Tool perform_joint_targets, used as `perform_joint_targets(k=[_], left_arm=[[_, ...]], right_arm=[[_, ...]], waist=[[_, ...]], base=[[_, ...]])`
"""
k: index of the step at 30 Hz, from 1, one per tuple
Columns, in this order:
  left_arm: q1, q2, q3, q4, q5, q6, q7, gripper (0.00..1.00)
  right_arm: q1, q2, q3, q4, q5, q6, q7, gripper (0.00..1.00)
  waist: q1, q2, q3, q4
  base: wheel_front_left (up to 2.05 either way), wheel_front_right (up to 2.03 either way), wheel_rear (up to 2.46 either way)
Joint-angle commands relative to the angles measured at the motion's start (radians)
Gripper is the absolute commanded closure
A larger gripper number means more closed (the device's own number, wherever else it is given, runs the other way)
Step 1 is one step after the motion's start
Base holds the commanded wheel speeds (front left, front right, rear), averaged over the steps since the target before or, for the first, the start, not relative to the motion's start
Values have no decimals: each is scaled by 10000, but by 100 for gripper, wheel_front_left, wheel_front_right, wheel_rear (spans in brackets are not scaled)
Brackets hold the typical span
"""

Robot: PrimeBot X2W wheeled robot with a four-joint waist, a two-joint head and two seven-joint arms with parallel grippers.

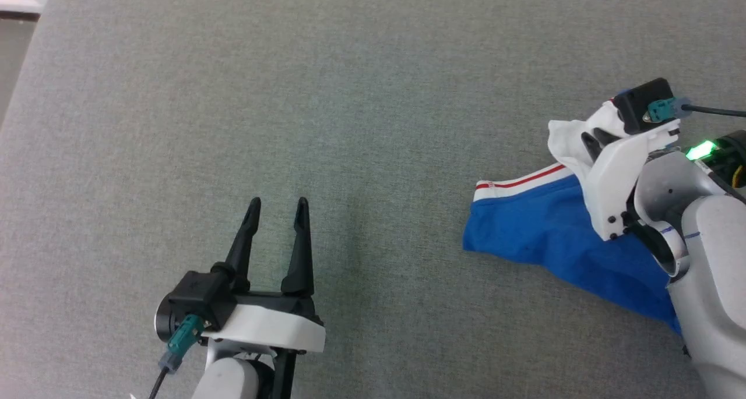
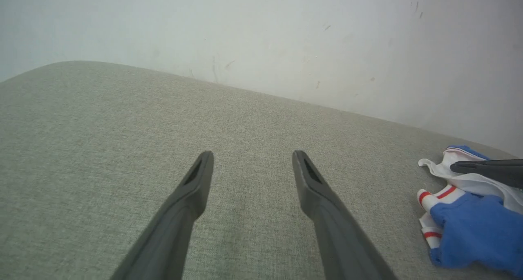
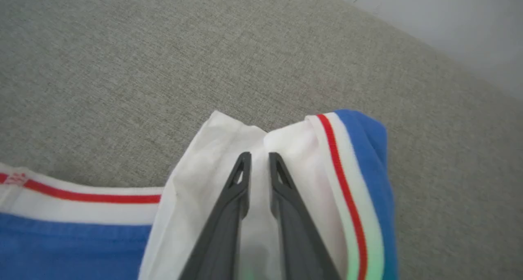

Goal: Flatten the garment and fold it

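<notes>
Grey surface stretches wide left of bunched garment.

I see a wide grey fabric surface, open across its left, middle and far parts, so an arm could sweep there freely. My left gripper sits at the near left, fingers spread, with open fabric ahead of it and on both sides. The obstacle is the garment, bunched at the right. My right gripper is pinched onto its white fold, and my pale right forearm covers its near right part. A wall closes off the far side behind the surface's edge.
</notes>
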Motion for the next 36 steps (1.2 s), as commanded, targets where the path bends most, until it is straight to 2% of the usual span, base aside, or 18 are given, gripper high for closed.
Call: perform_joint_targets(k=[1,5,11,13,15,16,20,24,30,36], left_arm=[[-99,-19,44,35,-19,96,-47,0],[9,-19,175,125,51,84,-47,0],[198,-20,334,159,166,3,-47,0],[274,-20,410,149,199,-8,-47,0],[331,-20,467,124,234,-31,-47,0],[354,-20,476,117,259,-49,-47,0],[386,-20,472,70,289,-86,-47,0],[394,-20,462,74,278,-104,-47,0],[285,-20,406,93,275,-135,-47,0],[157,-20,223,113,151,-108,-47,0]], right_arm=[[-171,-22,73,38,110,-9,-151,100],[-486,-224,21,152,239,-9,-646,100],[-497,-754,-1031,225,219,-9,-1053,100],[-282,-758,-1387,75,306,-9,-1161,100],[27,-562,-1687,-168,451,-9,-1229,56],[181,-439,-1797,-325,531,-9,-1296,0],[894,251,-2139,-918,720,-9,-1665,0],[1451,697,-1976,-1261,831,-9,-1706,0],[1222,570,-1576,-1630,749,-9,-1524,0],[687,326,-1157,-1195,495,-9,-789,0]], waist=[[-3,0,29,44],[-3,0,-400,-315],[-3,0,-990,-789],[-3,0,-1079,-900],[-3,0,-1108,-967],[-3,0,-1104,-991],[-3,0,-1023,-1023],[-3,0,-948,-1007],[-3,0,-819,-830],[-3,0,-561,-521]], base=[[0,0,0],[0,0,0],[0,0,0],[0,0,0],[0,0,0],[0,0,0],[0,0,0],[0,0,0],[0,0,0],[0,0,0]])
